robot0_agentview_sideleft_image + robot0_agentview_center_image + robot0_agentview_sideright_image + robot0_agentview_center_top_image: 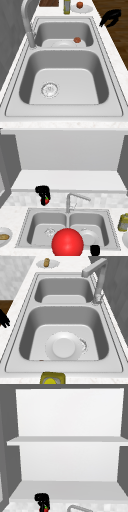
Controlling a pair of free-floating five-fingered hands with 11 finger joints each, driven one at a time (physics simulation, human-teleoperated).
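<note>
Left robot hand [43,192] curled round strawberry [45,200] below shelf [67,181]; double sink [32,215] in white counter [10,215].

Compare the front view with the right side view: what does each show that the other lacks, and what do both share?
Front view alone: the left hand, raised above the counter with its fingers curled round a small red fruit, and a big red ball in the foreground.
Right side view alone: the plate's full round shape in the near basin, seen from above.
Both: the double sink, the faucet, the plate and the yellow-green bottle.
</note>
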